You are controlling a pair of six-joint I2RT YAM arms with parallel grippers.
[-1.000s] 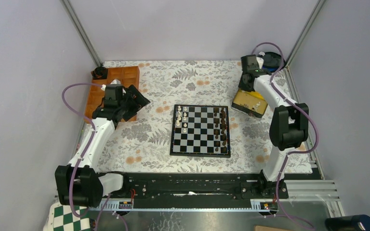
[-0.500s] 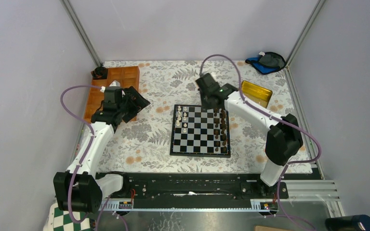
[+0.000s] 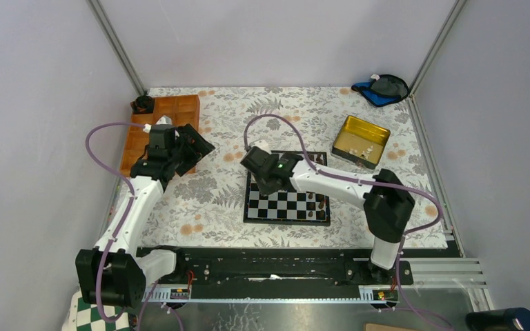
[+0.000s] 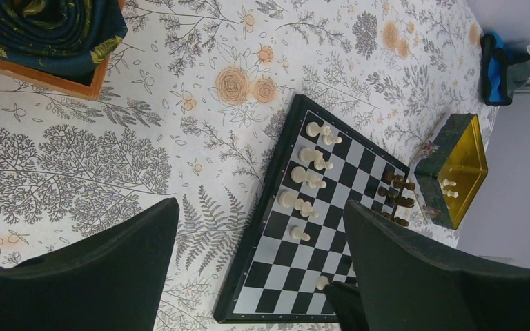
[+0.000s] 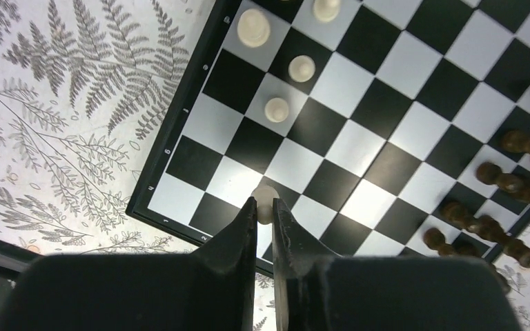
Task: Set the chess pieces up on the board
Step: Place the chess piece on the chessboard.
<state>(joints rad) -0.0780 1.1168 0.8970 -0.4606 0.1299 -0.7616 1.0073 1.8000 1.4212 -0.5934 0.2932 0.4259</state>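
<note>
Left gripper spread wide, hovering over floral cloth, left of the board. Right gripper pinching a white chess piece — low over the board's near-left squares. Other white pieces on left files, dark pieces on right — gold tin far right.

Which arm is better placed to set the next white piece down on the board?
Right. The right hand grips a white piece over the board; the left hand hangs open off to the board's side, holding nothing.
</note>
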